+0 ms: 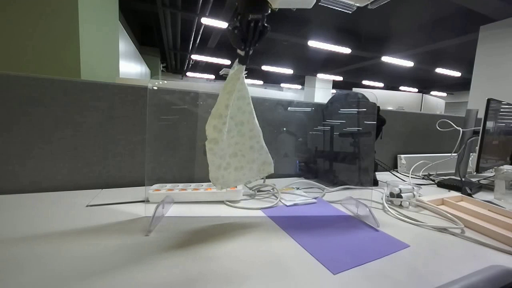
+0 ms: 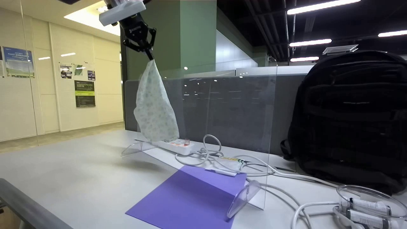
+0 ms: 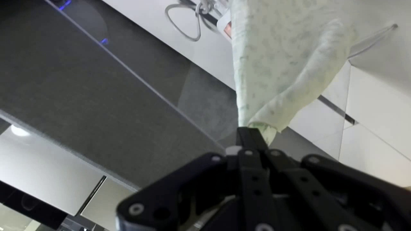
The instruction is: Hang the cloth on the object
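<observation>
"One cloth (image 1: 238, 136) hangs where?"

"Under the tool (image 1: 243, 60), which pinches its top, over the desk (image 1: 224, 260), near the clear panel (image 1: 290, 138)."

"And posters (image 2: 85, 93)?"

"Only in an exterior view, at nine o'clock."

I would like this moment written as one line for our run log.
tool: closed on cloth | cloth: hanging below tool | clear panel: upright on table | release: not yet done
</observation>
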`<state>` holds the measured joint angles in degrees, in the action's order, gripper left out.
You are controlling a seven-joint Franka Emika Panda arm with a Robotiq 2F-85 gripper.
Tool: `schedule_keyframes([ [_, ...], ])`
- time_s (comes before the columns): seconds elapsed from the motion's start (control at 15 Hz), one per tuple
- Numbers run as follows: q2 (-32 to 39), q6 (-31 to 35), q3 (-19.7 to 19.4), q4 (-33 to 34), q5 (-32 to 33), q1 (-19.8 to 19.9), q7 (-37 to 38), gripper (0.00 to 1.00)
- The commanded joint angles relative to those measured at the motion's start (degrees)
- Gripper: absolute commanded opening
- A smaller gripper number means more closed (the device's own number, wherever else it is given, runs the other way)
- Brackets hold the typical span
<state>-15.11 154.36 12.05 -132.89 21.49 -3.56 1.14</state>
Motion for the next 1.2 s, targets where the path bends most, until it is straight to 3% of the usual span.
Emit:
schedule_keyframes([
  [0.0, 1.8, 0.6, 1.5, 6.2, 2.3, 1.4, 4.6, 0.0],
  [0.33, 3.9, 4.6, 3.9, 14.1, 10.4, 7.0, 12.6, 0.0],
  [0.4, 1.7, 4.2, 2.5, 9.6, 6.9, 4.6, 7.6, 0.01],
  [0.67, 3.0, 4.6, 3.2, 12.4, 8.7, 6.3, 9.7, 0.0],
  [1.13, 5.5, 10.7, 3.8, 15.4, 22.4, 15.6, 20.6, 0.0],
])
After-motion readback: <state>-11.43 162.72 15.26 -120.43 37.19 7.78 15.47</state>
